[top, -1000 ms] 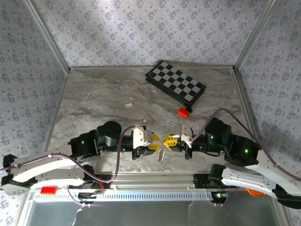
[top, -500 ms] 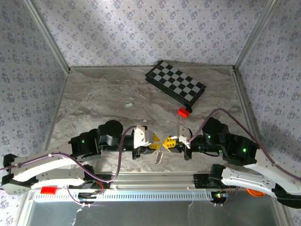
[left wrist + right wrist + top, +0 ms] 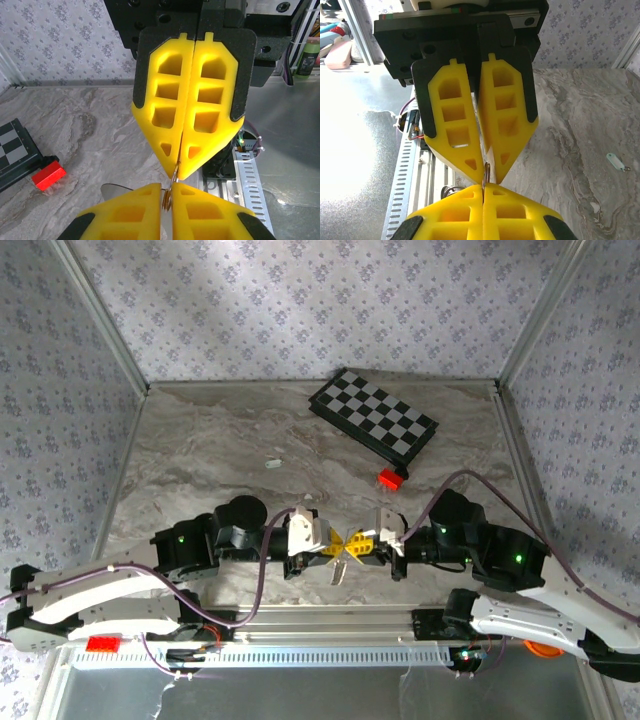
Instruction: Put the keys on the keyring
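Closing further, left gripper (image 3: 333, 544) now meets right gripper (image 3: 360, 543) tip to tip. Right is clamped on keyring (image 3: 485, 176), edge-on between both. Left looks pinched on it too, unclear. 1 key (image 3: 340, 570) dangles beneath.

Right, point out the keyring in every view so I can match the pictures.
Top external: the keyring is low centre, between the meeting yellow fingertips.
Left wrist: the keyring is bottom centre, between that arm's own fingertips.
Right wrist: the keyring is lower centre, just above that arm's own fingertips.
Shared landmark: the left gripper and right gripper meeting tip to tip at it.
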